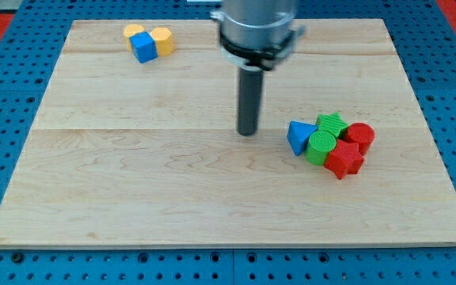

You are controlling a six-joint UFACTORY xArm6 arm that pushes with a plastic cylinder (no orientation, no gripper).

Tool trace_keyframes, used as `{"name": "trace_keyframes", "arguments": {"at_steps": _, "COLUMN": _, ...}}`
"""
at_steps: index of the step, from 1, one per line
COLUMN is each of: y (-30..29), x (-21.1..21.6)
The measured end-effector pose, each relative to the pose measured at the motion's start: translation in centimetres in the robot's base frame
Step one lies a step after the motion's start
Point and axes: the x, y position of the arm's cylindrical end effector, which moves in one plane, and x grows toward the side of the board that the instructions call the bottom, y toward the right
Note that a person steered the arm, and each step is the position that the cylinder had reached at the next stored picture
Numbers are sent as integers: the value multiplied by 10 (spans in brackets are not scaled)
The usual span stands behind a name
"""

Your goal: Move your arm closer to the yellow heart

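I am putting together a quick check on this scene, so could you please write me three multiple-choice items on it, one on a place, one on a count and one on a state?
1. Where do the yellow blocks lie?
A. the view's top left
B. the view's bottom right
C. the view's centre

2. How many red blocks show?
A. none
B. two
C. five

3. Is my tip touching any block?
A. it presses the yellow heart
B. it presses a red block
C. it touches none

Answers:
1 A: the yellow heart and another yellow block flank the blue cube near the board's top left.
2 B: a red cylinder and a red star sit in the right cluster.
3 C: my tip stands on bare wood left of the blue triangle.
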Motion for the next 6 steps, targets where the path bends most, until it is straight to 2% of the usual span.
{"name": "trace_keyframes", "arguments": {"at_steps": 1, "y": -66, "x": -37}}
{"name": "trace_keyframes", "arguments": {"at_steps": 3, "y": -185, "x": -86}}
{"name": "trace_keyframes", "arguments": {"at_steps": 6, "y": -212, "x": -205}}
